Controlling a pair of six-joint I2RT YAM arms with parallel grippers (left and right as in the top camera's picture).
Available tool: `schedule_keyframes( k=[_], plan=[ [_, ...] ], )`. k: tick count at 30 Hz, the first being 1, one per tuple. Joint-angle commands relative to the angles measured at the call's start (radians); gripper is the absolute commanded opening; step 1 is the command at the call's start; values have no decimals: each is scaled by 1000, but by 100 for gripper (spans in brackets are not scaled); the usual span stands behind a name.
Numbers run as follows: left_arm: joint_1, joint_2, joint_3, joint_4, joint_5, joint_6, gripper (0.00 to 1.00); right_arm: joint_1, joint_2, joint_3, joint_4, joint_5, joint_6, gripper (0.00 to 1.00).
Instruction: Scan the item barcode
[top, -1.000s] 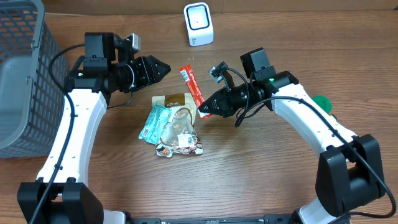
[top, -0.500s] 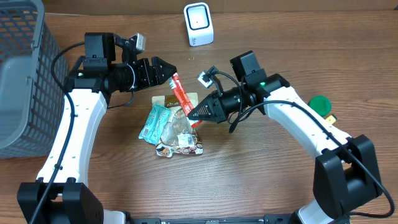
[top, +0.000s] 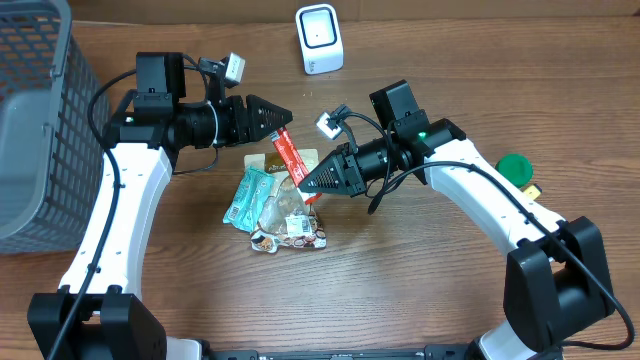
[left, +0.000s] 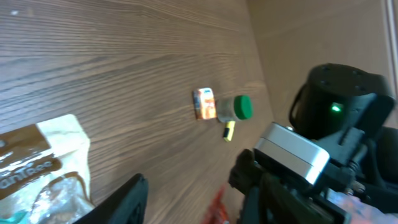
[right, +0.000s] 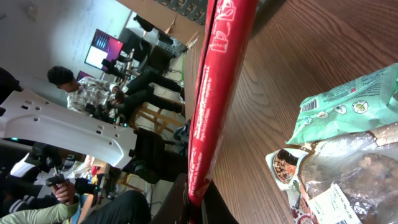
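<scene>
The item is a red stick packet (top: 290, 156), held tilted above the table. My right gripper (top: 304, 184) is shut on its lower end; in the right wrist view the packet (right: 219, 93) rises straight up from the closed jaws of the right gripper (right: 196, 208). My left gripper (top: 286, 117) reaches in from the left, at the packet's upper end. In the left wrist view its fingers (left: 127, 200) stand apart, the left gripper (left: 189, 199) is open, and the blurred red packet (left: 217, 209) lies between them with gaps on both sides. A white scanner (top: 319, 38) stands at the back.
A pile of snack packets (top: 280, 205) lies under the two grippers. A grey mesh basket (top: 35, 120) fills the left edge. A green-capped thing (top: 515, 167) lies at the right, and it (left: 241, 107) shows beside a small orange carton (left: 204, 104).
My right gripper has carried the red packet left and tilted it toward the left gripper. The left gripper has come right around the packet's upper end and its jaws have narrowed.
</scene>
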Motion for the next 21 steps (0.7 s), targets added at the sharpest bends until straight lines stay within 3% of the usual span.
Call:
schedule_keyframes(
  k=[1,12,16,18,21],
  plan=[
    [-4,3,-1,2,71,18,43,0,-32,16,6,-27,0,4],
    [-23,3,-1,1,71,18,4,0,-32,16,17,-27,0,4],
    [-28,3,-1,0,71,18,4,0,-32,16,21,-27,0,4],
    [-28,3,-1,-4,70,18,4,-3,-32,16,21,-27,0,18],
    [-28,3,-1,-20,71,17,4,-15,-32,16,24,-27,0,29]
  ],
)
